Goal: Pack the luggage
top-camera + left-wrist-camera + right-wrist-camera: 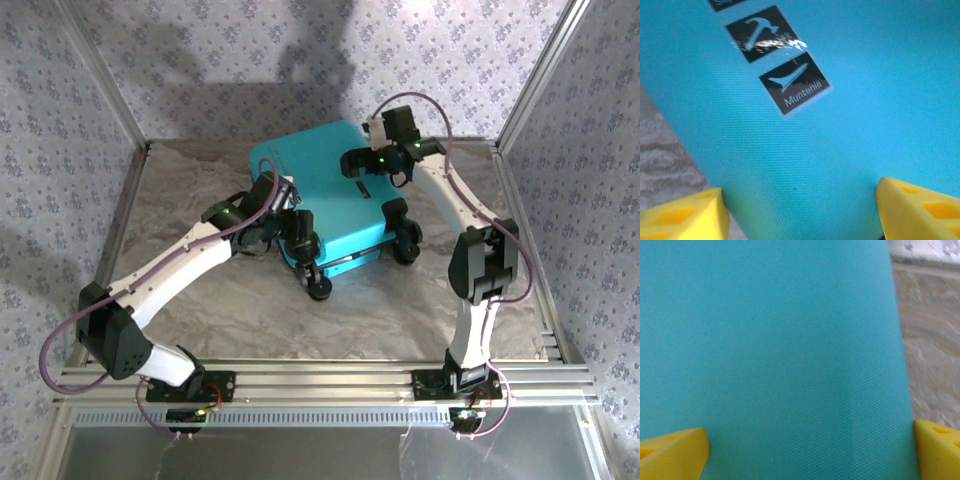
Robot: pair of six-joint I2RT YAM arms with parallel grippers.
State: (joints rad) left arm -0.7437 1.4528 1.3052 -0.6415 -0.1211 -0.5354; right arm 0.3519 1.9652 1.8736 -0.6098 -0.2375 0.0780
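Observation:
The luggage (335, 205), a small turquoise hard-shell suitcase, lies shut and flat in the middle of the table, its black wheels (320, 288) toward me. My left gripper (290, 225) is down at its left front side. In the left wrist view the left gripper (800, 212) stands open, the shell (850, 130) with its dark logo marks (795, 82) close behind the yellow fingertips (682, 215). My right gripper (368, 163) hovers over the far right part of the lid. The right gripper (807, 452) is open wide just above the shell (770, 350).
A grey-beige marble-patterned surface (250, 310) covers the table. Wallpapered walls and metal posts (525, 100) close in the back and sides. An aluminium rail (330, 380) with both arm bases runs along the near edge. Bare table lies in front of the suitcase.

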